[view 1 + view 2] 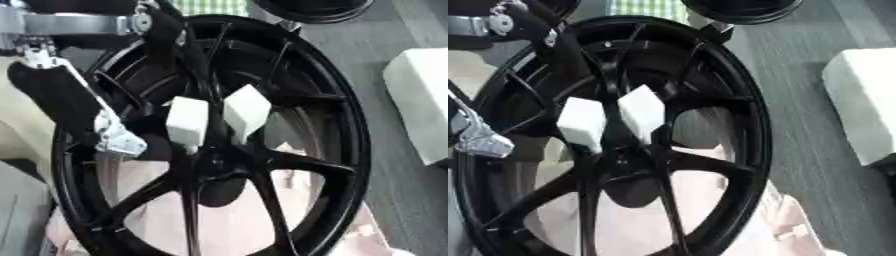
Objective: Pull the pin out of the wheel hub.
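You have grey ribbed flooring [411, 200] at three o'clock, a white block [864, 107] on it, green checked cloth [210, 7] at twelve.

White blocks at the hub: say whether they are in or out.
In: both white blocks sit lodged between the black wheel's spokes above the hub.

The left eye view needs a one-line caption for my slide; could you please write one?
Robot's left arm reaches over a black spoked wheel, two white blocks near its hub.

One wheel hub [289, 165]; two white blocks [187, 121].
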You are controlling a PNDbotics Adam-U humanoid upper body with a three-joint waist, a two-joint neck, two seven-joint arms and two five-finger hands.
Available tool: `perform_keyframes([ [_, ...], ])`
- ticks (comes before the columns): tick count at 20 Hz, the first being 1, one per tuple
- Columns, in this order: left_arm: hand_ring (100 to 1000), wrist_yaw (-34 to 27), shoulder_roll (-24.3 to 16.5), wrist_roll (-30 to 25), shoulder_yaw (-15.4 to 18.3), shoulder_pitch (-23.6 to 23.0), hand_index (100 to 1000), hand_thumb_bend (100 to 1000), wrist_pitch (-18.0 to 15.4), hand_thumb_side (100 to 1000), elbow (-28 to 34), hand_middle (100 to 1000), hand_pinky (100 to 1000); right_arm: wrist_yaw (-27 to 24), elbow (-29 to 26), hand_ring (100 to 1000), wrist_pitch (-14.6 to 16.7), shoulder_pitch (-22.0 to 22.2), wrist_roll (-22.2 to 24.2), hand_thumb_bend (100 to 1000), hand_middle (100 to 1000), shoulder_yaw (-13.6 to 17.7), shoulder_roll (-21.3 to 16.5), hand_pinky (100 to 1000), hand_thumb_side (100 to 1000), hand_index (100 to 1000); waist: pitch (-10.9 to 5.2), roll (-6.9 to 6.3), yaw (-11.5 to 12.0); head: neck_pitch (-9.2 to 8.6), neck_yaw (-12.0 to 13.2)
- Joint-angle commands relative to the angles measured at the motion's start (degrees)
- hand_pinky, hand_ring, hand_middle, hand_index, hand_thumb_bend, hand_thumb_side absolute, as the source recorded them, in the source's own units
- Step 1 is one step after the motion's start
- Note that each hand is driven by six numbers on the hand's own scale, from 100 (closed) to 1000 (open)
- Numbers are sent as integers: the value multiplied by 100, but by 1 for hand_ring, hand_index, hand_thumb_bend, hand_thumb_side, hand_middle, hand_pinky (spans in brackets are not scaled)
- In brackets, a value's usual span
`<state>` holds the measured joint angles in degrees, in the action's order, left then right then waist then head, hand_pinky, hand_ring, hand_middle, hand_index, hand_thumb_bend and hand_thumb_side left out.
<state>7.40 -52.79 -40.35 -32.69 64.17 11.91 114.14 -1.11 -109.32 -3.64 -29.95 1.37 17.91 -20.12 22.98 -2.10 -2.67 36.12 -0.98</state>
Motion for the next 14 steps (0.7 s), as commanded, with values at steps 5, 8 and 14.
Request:
perform_keyframes([
  [5,662,224,32,-28,-59,125,807,579,207,396,20,689,681,-62,-100,756,19,-53,9,126,614,-3,-151,853,367,766,-170,23,-9,-4,31],
  [8,663,414,118,-56,-128,126,805,580,303,391,-75,687,681,-69,-100,756,22,-59,18,125,615,-10,-142,854,368,766,-167,28,-19,-3,42],
  [14,697,661,212,-3,-197,118,807,582,269,393,-313,714,703,-74,-95,756,27,-63,29,121,615,-15,-138,854,369,766,-161,37,-25,-17,53],
])
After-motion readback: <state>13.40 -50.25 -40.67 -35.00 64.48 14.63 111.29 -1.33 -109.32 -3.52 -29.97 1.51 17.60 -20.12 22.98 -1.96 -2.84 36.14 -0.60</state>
